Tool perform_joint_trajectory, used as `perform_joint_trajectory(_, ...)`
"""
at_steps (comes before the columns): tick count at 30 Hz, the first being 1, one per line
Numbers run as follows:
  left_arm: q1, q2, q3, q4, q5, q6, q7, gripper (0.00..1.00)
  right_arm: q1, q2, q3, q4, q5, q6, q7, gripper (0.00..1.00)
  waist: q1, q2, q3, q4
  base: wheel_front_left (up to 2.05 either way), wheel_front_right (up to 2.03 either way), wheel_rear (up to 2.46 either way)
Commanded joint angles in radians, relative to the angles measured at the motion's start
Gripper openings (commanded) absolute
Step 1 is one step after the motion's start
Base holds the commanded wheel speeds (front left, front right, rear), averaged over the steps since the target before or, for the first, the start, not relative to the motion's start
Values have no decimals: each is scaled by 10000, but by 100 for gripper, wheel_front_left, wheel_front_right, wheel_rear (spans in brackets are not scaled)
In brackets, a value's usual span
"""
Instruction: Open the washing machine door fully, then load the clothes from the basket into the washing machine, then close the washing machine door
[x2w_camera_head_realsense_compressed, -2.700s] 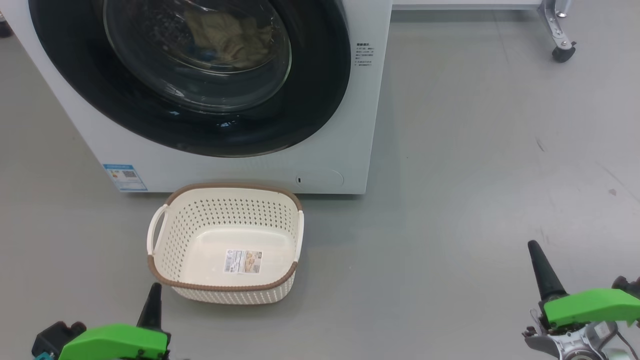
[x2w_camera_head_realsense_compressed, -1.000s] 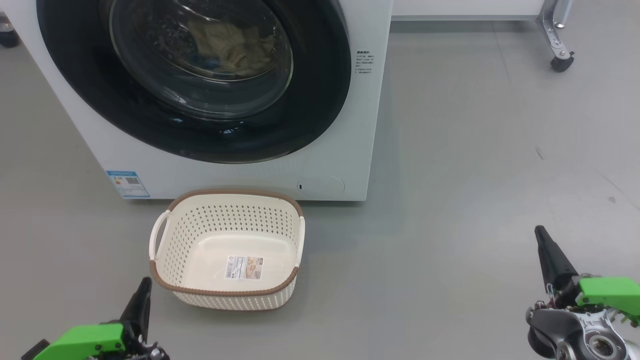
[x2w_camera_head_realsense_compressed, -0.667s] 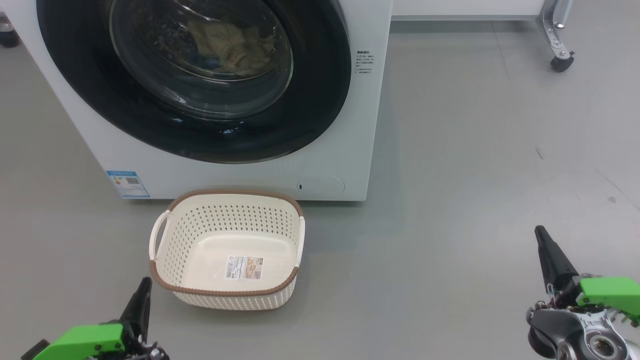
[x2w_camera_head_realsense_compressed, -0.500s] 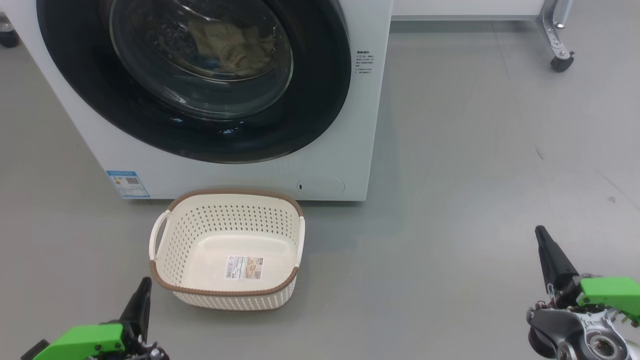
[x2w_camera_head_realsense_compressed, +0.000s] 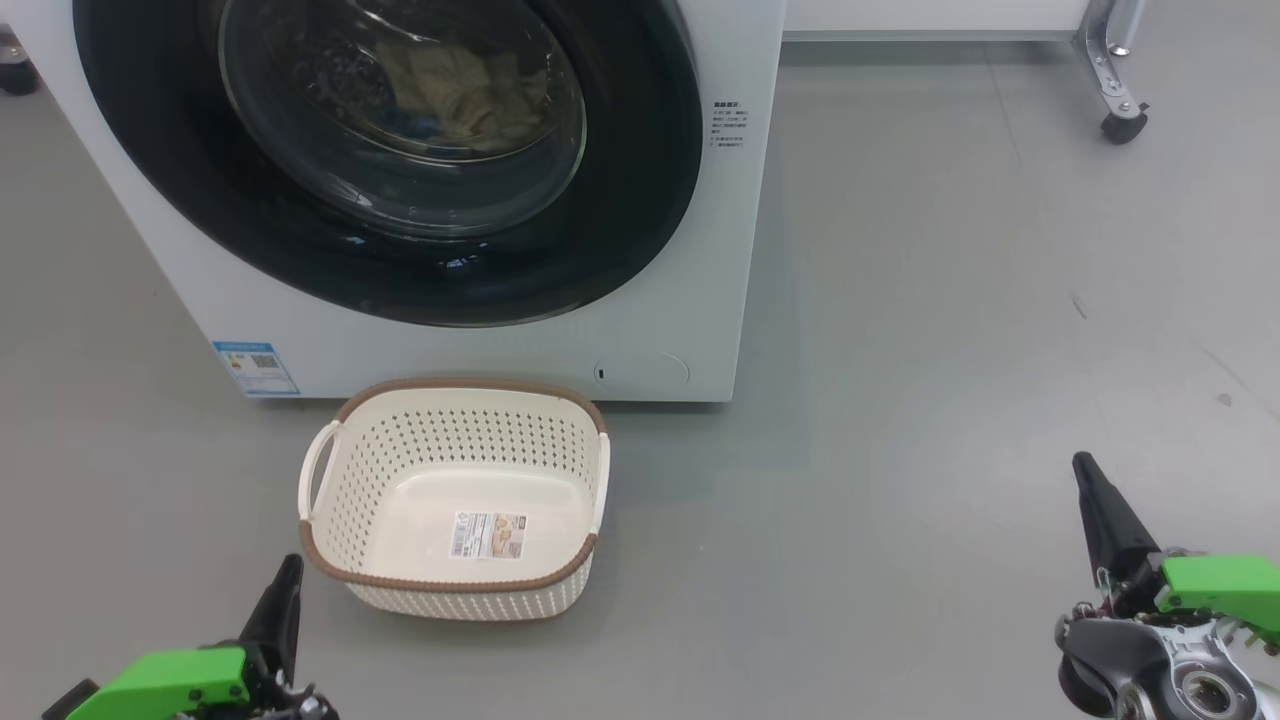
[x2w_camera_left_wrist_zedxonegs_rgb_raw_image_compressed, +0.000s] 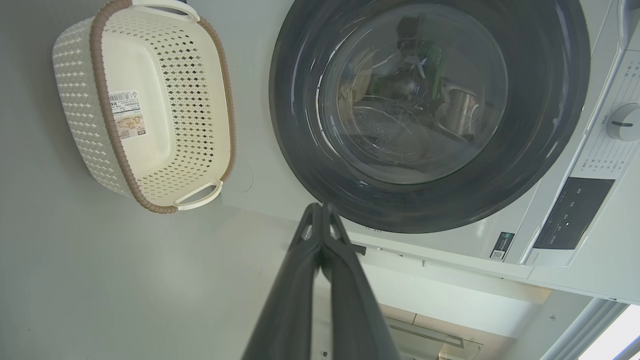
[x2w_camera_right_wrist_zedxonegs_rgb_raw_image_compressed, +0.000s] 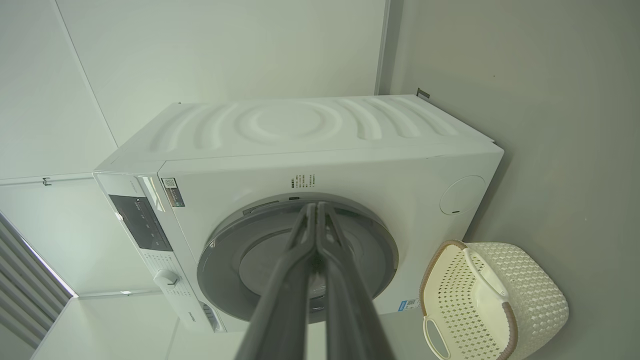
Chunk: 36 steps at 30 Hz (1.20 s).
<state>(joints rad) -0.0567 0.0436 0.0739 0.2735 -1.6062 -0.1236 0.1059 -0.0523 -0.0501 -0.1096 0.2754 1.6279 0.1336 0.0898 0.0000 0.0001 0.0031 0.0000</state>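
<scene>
Grey floor (x2w_camera_head_realsense_compressed: 950, 300); basket (x2w_camera_head_realsense_compressed: 460, 600) by washing machine (x2w_camera_head_realsense_compressed: 720, 250); door (x2w_camera_head_realsense_compressed: 640, 200) closed on clothes (x2w_camera_head_realsense_compressed: 460, 90); left gripper (x2w_camera_left_wrist_zedxonegs_rgb_raw_image_compressed: 320, 210), right gripper (x2w_camera_right_wrist_zedxonegs_rgb_raw_image_compressed: 316, 206): both pinched closed, unladen

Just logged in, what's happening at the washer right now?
Nothing is being handled. The washing machine door is shut, with the clothes visible behind its glass. The basket sits empty on the floor before the washing machine. The left gripper and right gripper are both shut, holding nothing, apart from basket and machine.
</scene>
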Motion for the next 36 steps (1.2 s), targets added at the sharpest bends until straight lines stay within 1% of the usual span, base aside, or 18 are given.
perform_joint_trajectory(1, -511, 90, 375, -284, -43, -71, 54, 0, -539, -138, 145, -317, -38, -29, 84, 0, 0, -1, 0, 0, 0, 0, 0)
perform_joint_trajectory(36, -513, 80, 390, -284, -31, -71, 66, 0, -546, -86, 70, -313, -100, -29, 144, 0, 0, -1, 0, 0, 0, 0, 0)
